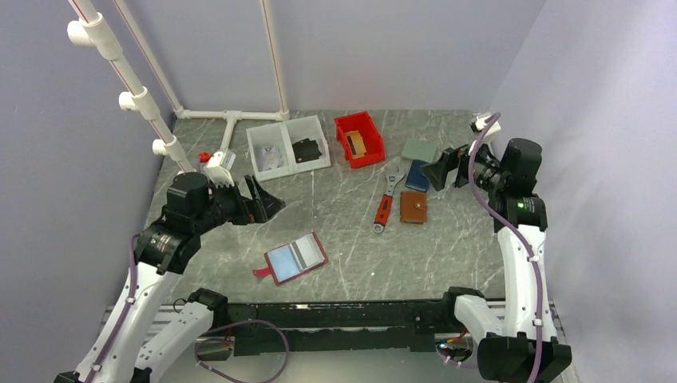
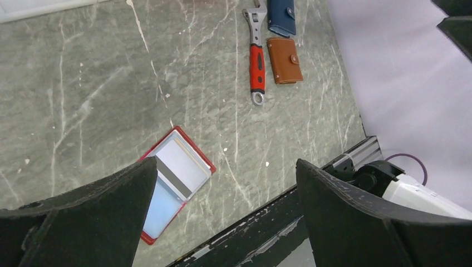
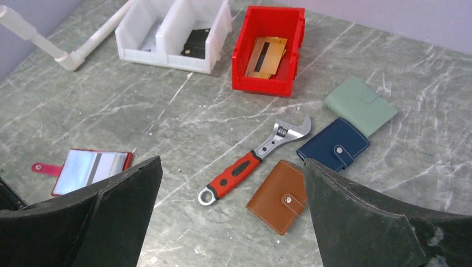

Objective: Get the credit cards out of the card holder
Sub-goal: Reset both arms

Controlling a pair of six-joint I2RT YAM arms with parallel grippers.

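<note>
The red card holder [image 1: 283, 262] lies open on the table in front of the left arm, pale blue inside up, its strap tab [image 1: 259, 274] pointing left. A pale credit card [image 1: 312, 250] with a dark stripe rests on its right half; I cannot tell whether it sits in a pocket. A tan-orange credit card [image 1: 357, 144] lies in the red bin [image 1: 369, 121]. My left gripper [image 1: 267, 203] hangs open and empty above and behind the holder [image 2: 161, 208]. My right gripper [image 1: 447, 166] is open and empty at the far right, above the wallets. The right wrist view shows the holder [image 3: 78, 169] and the tan-orange card [image 3: 267, 55].
A white two-compartment bin [image 1: 287, 128] stands left of the red bin. A red-handled wrench [image 1: 385, 203], a brown wallet [image 1: 413, 207], a blue wallet [image 1: 417, 175] and a green wallet [image 1: 419, 150] lie right of centre. White pipes [image 1: 231, 116] run along the back left.
</note>
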